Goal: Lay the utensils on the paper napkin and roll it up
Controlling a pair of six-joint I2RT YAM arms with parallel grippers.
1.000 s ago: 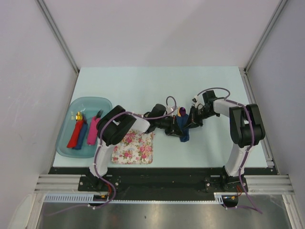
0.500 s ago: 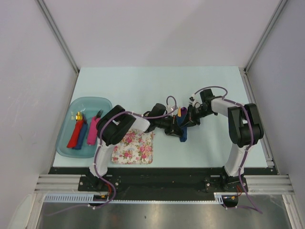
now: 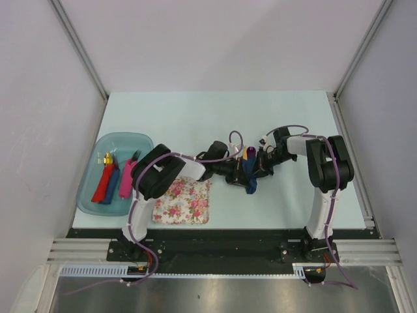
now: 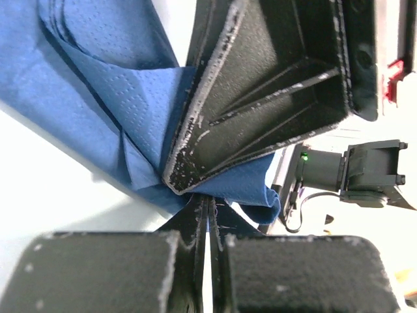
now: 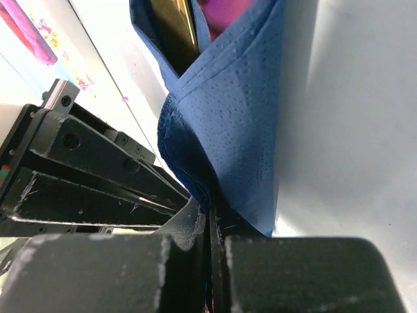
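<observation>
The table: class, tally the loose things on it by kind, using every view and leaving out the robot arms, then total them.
Translucent teal plastic tray: 1
Rolled napkins holding utensils in it, red, blue, pink: 3
Pink-and-white floral rectangular mat: 1
Dark navy-blue paper napkin: 1
Slim utensils wrapped in it, purple one and gold one: 2
Total: 8

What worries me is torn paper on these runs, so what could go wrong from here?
1. The left gripper and right gripper are both shut on the thin paper napkin, close together; opposing pulls could tear it.
2. The purple spoon and gold utensil show at the wrap's open end, so they might slide out if the bundle tilts.
3. The grippers sit almost against each other and could collide.
</observation>
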